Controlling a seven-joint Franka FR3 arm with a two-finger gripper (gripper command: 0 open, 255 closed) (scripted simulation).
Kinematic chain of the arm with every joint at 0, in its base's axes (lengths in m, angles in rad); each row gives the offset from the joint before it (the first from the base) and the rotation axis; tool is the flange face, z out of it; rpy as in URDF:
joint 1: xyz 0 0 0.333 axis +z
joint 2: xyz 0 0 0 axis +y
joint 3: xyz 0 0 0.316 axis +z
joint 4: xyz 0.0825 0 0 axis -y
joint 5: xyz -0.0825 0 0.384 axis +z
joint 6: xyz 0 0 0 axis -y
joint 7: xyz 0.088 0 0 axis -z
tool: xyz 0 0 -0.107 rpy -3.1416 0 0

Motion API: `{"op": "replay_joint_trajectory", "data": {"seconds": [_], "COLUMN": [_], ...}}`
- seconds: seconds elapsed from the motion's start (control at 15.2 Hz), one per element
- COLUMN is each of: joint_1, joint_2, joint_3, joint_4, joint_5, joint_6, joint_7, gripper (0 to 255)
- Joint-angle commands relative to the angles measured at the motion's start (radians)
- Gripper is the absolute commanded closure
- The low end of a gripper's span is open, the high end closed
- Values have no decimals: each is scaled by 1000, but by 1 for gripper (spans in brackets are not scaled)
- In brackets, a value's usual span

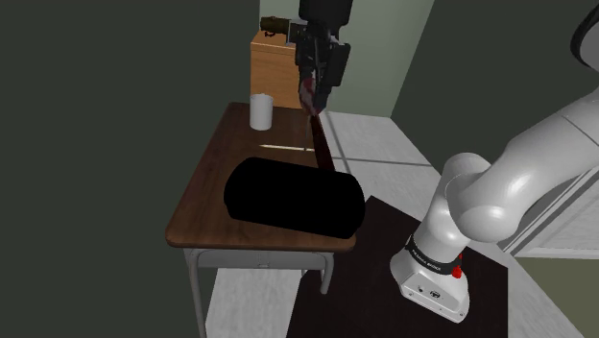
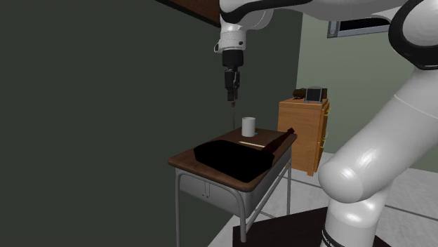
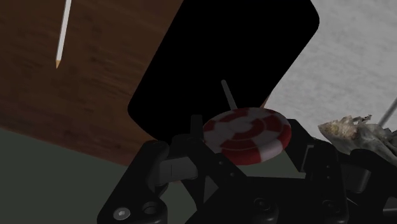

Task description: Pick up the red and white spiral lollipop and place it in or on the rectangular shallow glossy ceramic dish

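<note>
The red and white spiral lollipop (image 3: 248,132) is clasped between the fingers of my black gripper (image 3: 248,153), its stick pointing away toward the dish. The gripper (image 1: 315,84) hangs high above the near part of the brown table (image 1: 203,187), with the lollipop head (image 1: 306,93) showing red at its tip. In the second exterior view the gripper (image 2: 231,90) points straight down, well clear of the tabletop. The dish (image 1: 293,197) is a pure black rounded rectangle lying across the table's near half, also visible as the dish (image 2: 231,156) and the dish (image 3: 222,57) below the lollipop.
A white cup (image 1: 260,110) stands at the table's far edge. A thin white stick (image 1: 278,147) lies between cup and dish. A dark red bottle-like thing (image 2: 278,143) lies beside the dish. A wooden cabinet (image 1: 274,60) stands behind the table.
</note>
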Motion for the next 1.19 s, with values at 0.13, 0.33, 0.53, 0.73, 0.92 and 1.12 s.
{"op": "replay_joint_trajectory", "data": {"seconds": [0.13, 0.33, 0.53, 0.73, 0.92, 1.12], "joint_1": [3, 5, 7, 9, 10, 12], "joint_2": [-20, -31, -39, -47, -52, -54], "joint_3": [1, 3, 5, 8, 11, 13], "joint_4": [-72, -121, -169, -215, -260, -291], "joint_5": [5, 8, 11, 14, 17, 19], "joint_6": [52, 91, 130, 170, 209, 238], "joint_7": [-3, -5, -7, -8, -9, -10], "gripper": [255, 255, 255, 255, 255, 255]}}
